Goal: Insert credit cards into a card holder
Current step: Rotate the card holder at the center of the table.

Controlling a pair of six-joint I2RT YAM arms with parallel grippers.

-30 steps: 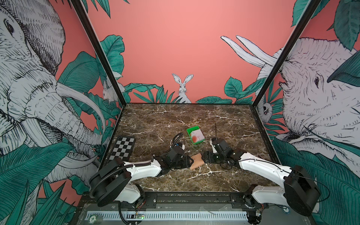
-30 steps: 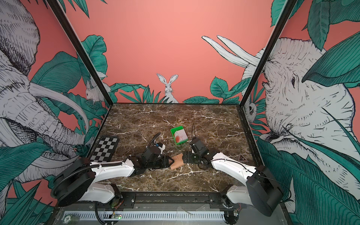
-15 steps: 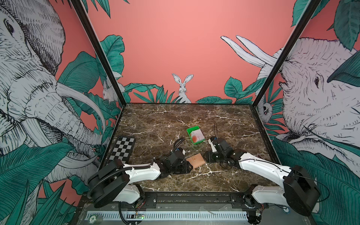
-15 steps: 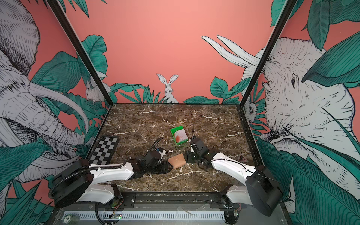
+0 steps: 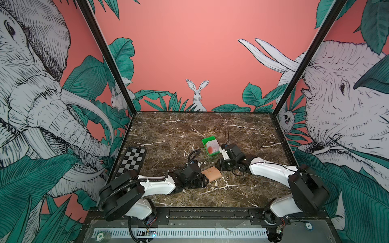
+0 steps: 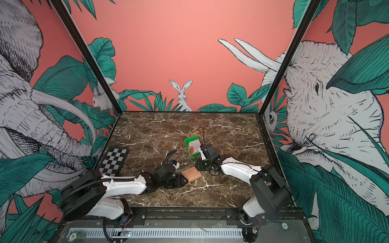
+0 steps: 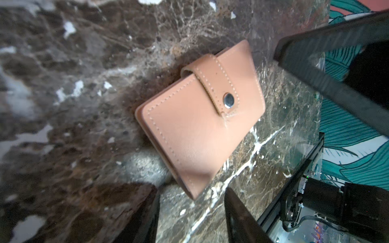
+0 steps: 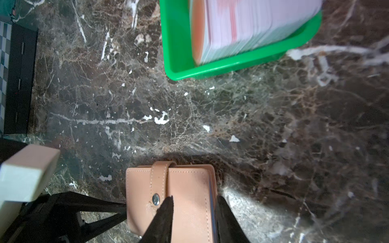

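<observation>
Partly between right jaws: card holder (image 8: 185, 189)

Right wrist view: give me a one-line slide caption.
Right gripper straddles the snapped-shut card holder edge; cards sit in the green tray nearby.

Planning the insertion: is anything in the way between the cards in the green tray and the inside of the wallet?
Yes. The wallet lies folded shut, its strap snapped over the front, so nothing can slide in yet. The right gripper straddles its edge; the cards sit in the tray.
</observation>
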